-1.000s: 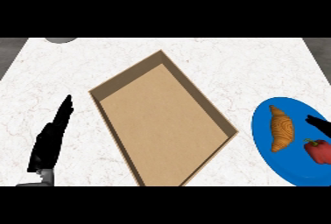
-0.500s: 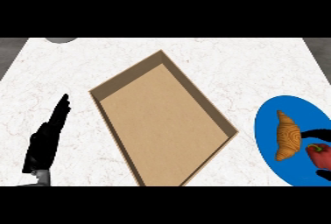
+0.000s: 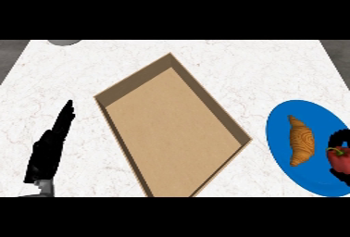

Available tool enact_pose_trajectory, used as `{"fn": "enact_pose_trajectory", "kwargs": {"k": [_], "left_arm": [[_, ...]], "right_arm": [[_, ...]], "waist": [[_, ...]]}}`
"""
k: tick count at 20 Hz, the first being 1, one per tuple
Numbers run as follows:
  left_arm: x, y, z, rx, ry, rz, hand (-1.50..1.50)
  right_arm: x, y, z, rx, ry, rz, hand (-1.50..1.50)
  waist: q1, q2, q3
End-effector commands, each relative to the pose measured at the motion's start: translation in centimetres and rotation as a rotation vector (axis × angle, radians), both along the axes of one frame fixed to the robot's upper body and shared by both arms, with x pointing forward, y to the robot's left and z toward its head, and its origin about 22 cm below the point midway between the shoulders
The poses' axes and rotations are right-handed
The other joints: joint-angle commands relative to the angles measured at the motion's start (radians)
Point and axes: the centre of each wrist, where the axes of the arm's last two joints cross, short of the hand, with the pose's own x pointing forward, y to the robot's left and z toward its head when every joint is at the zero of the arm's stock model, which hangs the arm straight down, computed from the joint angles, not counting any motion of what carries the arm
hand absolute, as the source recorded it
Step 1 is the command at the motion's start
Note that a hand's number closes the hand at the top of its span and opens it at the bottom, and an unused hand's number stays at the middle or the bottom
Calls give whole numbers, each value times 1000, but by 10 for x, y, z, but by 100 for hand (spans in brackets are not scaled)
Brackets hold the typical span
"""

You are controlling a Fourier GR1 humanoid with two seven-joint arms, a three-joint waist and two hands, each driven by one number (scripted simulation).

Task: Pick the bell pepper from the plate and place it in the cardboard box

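The red bell pepper sits on the blue plate at the view's right edge. My right hand reaches in from that edge. Its black fingers show just above and just below the pepper and curl round it; most of the hand is cut off. The open cardboard box lies at the middle of the counter, turned like a diamond, with nothing in it. My left hand rests open at the lower left, fingers pointing up, away from the box.
A brown croissant lies on the plate just left of the pepper. A grey round object peeks in at the counter's far left edge. White marble counter surrounds the box.
My right hand has slid down and right from above the pepper, and its fingers now close round the pepper. The pepper, the plate and the left hand have barely moved.
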Motion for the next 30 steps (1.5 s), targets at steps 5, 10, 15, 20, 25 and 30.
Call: {"fn": "enact_pose_trajectory", "kwargs": {"k": [5, 10, 15, 20, 25, 30], "left_arm": [[0, 3, -1, 5, -8, 5, 0], [5, 10, -1, 5, 26, 27, 0], [5, -7, 10, 0, 4, 22, 0], [7, -8, -9, -5, 15, 29, 0], [3, 0, 2, 8, 0, -2, 0], [-2, 1, -8, -8, 2, -6, 0]], "right_arm": [[-2, 74, 2, -93, -38, -199, 150], [-22, 142, 18, -179, -44, -323, 150], [-51, 166, 64, -142, -131, -369, 150], [-41, 194, 90, 168, -253, -200, 150], [-58, 216, 130, 364, -310, -62, 150], [-48, 259, 170, 406, -323, 26, 150]], "waist": [[-8, -4, -2], [-19, -6, -2], [-13, -4, 0], [-13, -2, 0], [-3, -3, 0], [11, 0, 0]]}}
